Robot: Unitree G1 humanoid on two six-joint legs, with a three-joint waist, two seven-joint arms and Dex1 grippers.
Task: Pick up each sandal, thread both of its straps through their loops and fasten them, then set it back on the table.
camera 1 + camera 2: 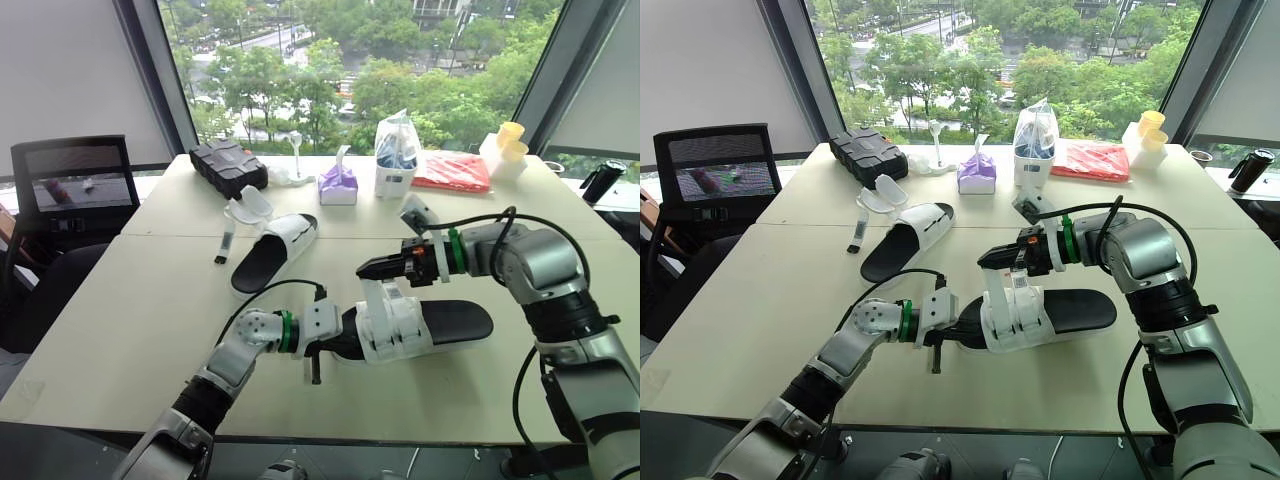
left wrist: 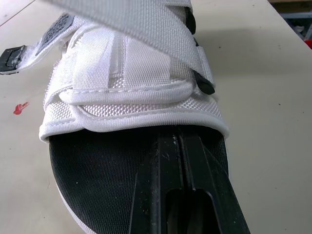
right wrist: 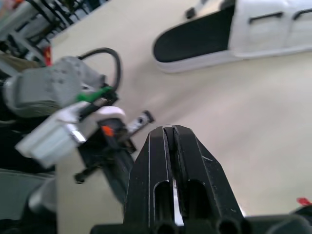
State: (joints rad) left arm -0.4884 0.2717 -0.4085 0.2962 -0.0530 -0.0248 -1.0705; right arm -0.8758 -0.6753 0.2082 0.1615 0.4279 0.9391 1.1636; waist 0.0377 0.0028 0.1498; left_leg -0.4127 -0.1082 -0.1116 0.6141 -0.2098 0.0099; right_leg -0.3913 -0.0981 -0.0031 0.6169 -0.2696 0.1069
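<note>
While left end effector (image 1: pixel 342 338) pinches near sandal (image 1: pixel 455 322) low over counter (image 1: pixel 130 320), right end effector (image 1: pixel 372 268) pinches raised strap (image 1: pixel 376 296). Fastening step; next: fold strap down and release it. Far sandal (image 1: pixel 272 252) unfastened.

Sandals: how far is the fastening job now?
No sandal looks finished. In hand: left gripper rests on the near black-and-white fabric sandal; right gripper holds up its white strap. Left: fastening it, then the far black-and-white sandal, straps open.
</note>
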